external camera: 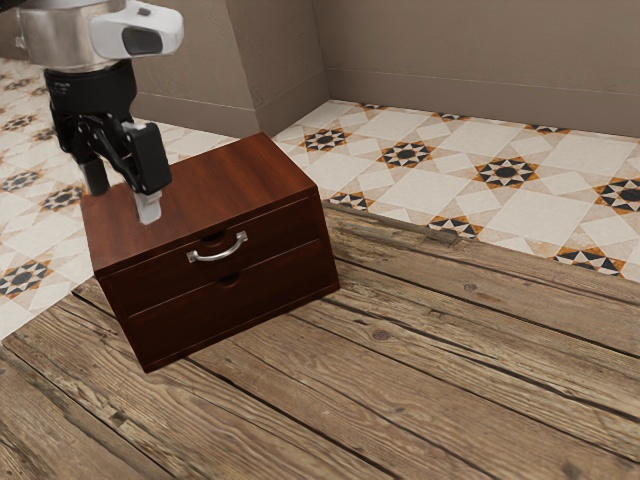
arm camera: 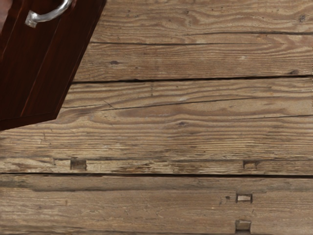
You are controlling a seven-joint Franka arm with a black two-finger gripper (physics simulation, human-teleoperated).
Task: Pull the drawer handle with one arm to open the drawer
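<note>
Wood of a dark reddish brown makes up the boxy two-drawer cabinet (external camera: 220, 180) you see in the exterior view, standing on weathered wooden planks (external camera: 450, 380) toward the exterior view's left, with a patterned tile floor (external camera: 450, 180) behind. Its upper drawer (external camera: 275, 232) carries a curved silver metal handle (external camera: 217, 251). The lower drawer (external camera: 265, 288) shows just a small notch. Both fronts sit flush, so you cannot see any contents. Your black two-finger gripper (external camera: 122, 195) hangs over the cabinet's top near its left end, fingers spread apart and holding nothing, clear of the handle. In the wrist view, a corner of the cabinet (arm camera: 34, 68) and one end of the handle (arm camera: 48, 14) show against the planks (arm camera: 195, 137).
</note>
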